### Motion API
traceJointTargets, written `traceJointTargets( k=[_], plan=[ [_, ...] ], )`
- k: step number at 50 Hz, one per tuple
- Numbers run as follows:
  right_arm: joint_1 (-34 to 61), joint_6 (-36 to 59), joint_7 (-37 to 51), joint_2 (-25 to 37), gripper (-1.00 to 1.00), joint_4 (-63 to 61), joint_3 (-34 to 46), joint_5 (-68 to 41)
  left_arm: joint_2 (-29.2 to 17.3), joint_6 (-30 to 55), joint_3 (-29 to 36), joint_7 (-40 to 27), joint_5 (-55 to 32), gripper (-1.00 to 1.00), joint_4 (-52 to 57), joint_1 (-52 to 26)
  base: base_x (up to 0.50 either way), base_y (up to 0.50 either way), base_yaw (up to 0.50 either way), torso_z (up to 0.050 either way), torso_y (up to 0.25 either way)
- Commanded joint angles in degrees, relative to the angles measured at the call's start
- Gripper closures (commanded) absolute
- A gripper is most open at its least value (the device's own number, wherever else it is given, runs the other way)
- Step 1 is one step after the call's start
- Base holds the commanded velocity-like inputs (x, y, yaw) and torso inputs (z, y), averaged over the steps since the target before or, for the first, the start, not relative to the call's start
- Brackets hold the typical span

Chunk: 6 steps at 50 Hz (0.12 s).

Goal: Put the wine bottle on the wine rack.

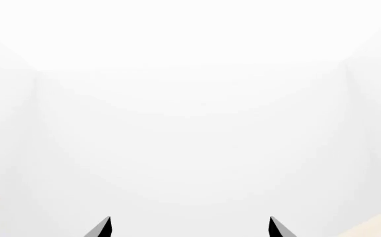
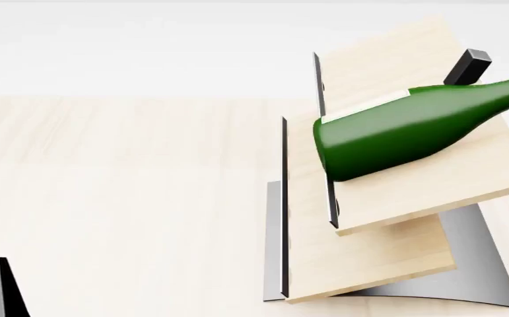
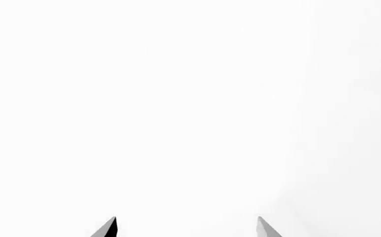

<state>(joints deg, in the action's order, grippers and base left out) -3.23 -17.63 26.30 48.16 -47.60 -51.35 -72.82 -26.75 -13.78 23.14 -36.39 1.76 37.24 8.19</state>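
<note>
Flat, very bright light washes both wrist views almost white. In the head view everything is sharp, with a soft sheen along the wine bottle (image 2: 395, 135) and faint shadow under the wine rack (image 2: 395, 198).

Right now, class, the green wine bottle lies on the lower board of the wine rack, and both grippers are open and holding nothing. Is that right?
Not quite. The head view shows the wine bottle lying on the upper board of the wine rack, not the lower one. The rest holds: the left gripper and right gripper are both open and holding nothing.
</note>
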Motion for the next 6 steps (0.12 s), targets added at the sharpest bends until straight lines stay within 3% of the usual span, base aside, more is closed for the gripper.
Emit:
traceJointTargets(
  k=[1,6],
  plan=[
    [-4.6,-1.0,0.1,-0.8,-1.0,-5.7,-12.9,-6.0,-0.1,0.3,0.1,-0.2,0.3,-1.0,0.8,0.2,0.0,0.0,0.0,0.0,0.0],
    [-6.5,-1.4,0.3,-1.6,-1.0,-8.0,-19.4,-9.0,-0.3,0.4,-0.1,-0.3,0.3,-1.0,1.4,0.4,0.0,0.0,0.0,0.0,0.0]
  ],
)
